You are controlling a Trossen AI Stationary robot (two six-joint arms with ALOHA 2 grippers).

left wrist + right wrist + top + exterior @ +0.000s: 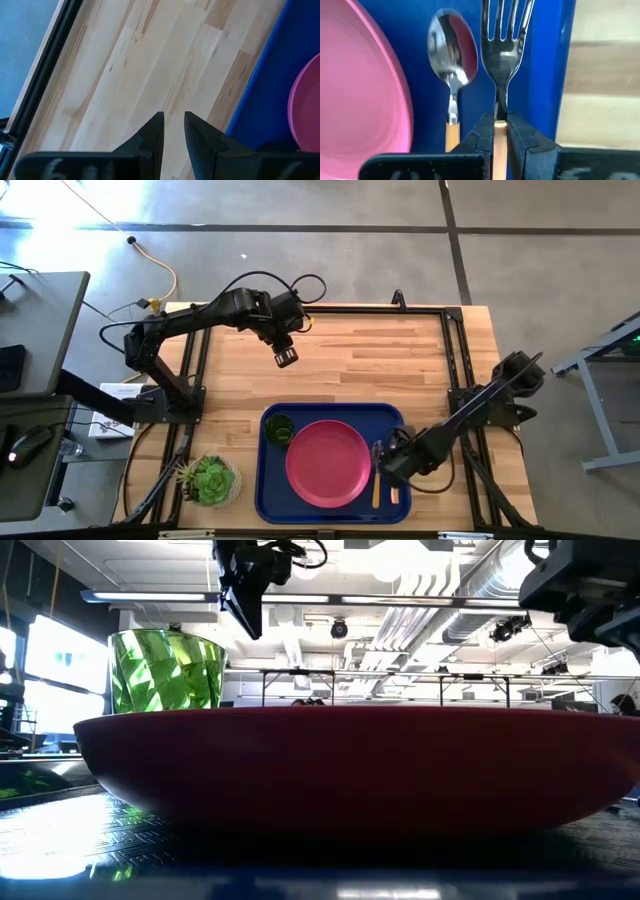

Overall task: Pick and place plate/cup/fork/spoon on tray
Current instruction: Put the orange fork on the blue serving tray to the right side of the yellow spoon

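My right gripper (pixel 500 131) is low over the right end of the tray (pixel 272 502), jaws clenched on the fork (pixel 501 47) at its orange handle, just below the metal neck. Fork lies lengthwise in the strip of tray floor between plate and right rim, tines pointing away from my wrist. Spoon (pixel 452 55) lies just beside the fork on the plate side, parallel, bowl up, not touching it as far as I can tell. Plate (pixel 328 463) sits flat in the middle of the tray; its rim is near the spoon. Cup (pixel 279 428) stands upright in the tray's far left corner, beside the plate. Low view: cup (pixel 166 670) shows behind the plate's (pixel 350 765) left edge. My left gripper (pixel 173 131) hangs above bare worktop (pixel 380 355) beyond the tray's far edge, jaws nearly closed with a narrow gap, holding nothing; its wrist view catches the tray edge (pixel 265 90) and a slice of the plate (pixel 306 105). A potted succulent (pixel 209 479) stands on the worktop left of the tray, apart from it.
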